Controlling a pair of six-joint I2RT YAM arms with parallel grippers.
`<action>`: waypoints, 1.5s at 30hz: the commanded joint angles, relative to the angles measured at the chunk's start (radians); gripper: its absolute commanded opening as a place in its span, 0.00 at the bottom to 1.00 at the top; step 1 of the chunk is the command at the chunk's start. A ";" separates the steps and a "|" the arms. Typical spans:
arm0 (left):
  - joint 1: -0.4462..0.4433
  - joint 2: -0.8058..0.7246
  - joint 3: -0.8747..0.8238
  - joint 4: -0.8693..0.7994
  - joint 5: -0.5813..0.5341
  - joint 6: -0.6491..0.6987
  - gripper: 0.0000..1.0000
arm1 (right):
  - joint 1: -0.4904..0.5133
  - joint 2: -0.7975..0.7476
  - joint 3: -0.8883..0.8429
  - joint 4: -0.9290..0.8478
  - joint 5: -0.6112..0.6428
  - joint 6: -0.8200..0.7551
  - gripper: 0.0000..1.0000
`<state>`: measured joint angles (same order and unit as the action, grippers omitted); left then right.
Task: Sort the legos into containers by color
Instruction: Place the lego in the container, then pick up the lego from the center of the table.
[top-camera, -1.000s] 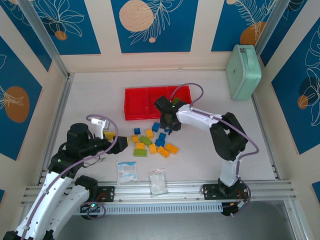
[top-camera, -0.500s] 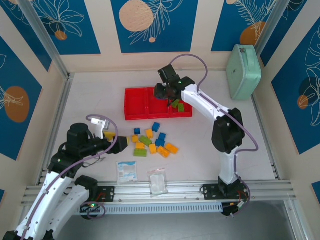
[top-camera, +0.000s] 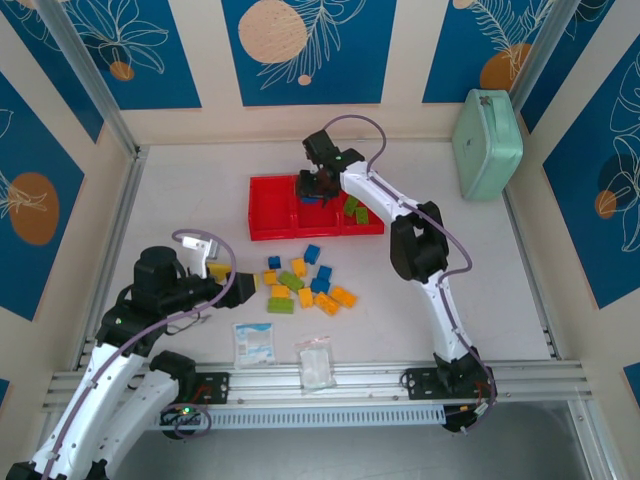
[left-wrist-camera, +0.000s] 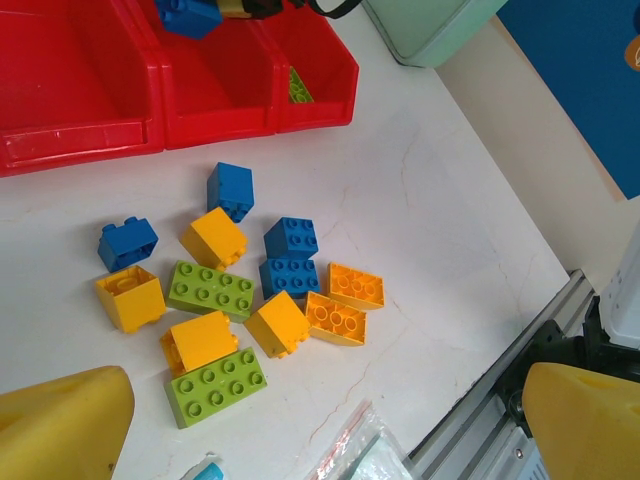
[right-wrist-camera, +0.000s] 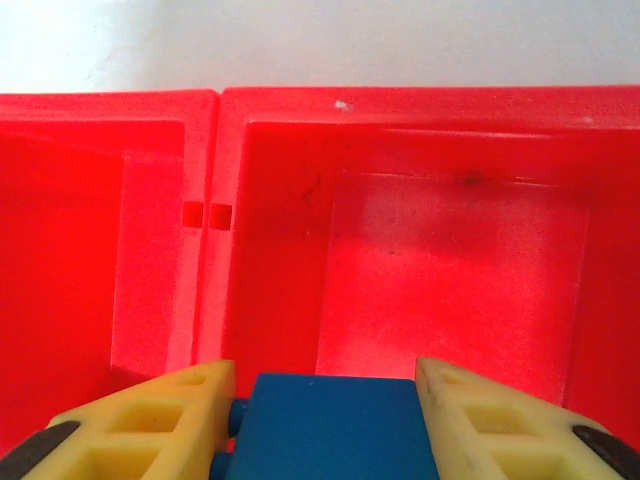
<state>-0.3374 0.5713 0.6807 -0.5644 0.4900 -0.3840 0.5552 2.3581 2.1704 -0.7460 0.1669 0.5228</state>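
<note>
The right gripper (top-camera: 313, 187) hung over the low red plastic tray (top-camera: 265, 235), its 2 yellow fingers (right-wrist-camera: 150, 420) clenched on a small blue plastic brick (right-wrist-camera: 335, 430). In the right wrist view the brick sat squarely between the fingers, its broad face spanning the gap from one to the other.

The tray's middle compartment (right-wrist-camera: 440, 260) lay below and just ahead of the brick, and its floor looked bare. The divider toward the tray's left-hand compartment (right-wrist-camera: 60, 250) ran close under the left of the 2 fingers, so the brick was nearer that wall than the compartment's centre. 2 lime green bricks (top-camera: 356, 210) lay in the tray's right-hand compartment.

This looked like the drop step for a blue brick. The move probably needed only a release, perhaps after a slight nudge away from the divider, as a brick let go too near that wall could tip into the wrong compartment.

The left gripper (top-camera: 232, 277) hovered on the near side of the tray with its fingers spread wide and nothing between them. The loose yellow, blue and lime green bricks (left-wrist-camera: 250, 290) lay on the counter (left-wrist-camera: 450, 230) between it and the tray, nearer the left arm than the right
</note>
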 joint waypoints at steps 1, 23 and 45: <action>-0.009 -0.008 -0.007 0.007 0.018 0.028 0.99 | -0.011 0.035 0.055 -0.039 -0.029 -0.014 0.39; -0.009 -0.014 -0.013 0.015 0.011 0.031 0.99 | 0.029 -0.089 0.083 -0.234 0.058 0.015 0.92; -0.008 0.000 -0.013 0.018 0.025 0.030 0.99 | 0.246 -0.643 -0.825 -0.063 0.136 0.495 0.90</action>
<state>-0.3382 0.5682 0.6758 -0.5636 0.4900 -0.3683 0.7815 1.7374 1.3712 -0.8387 0.2672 0.9077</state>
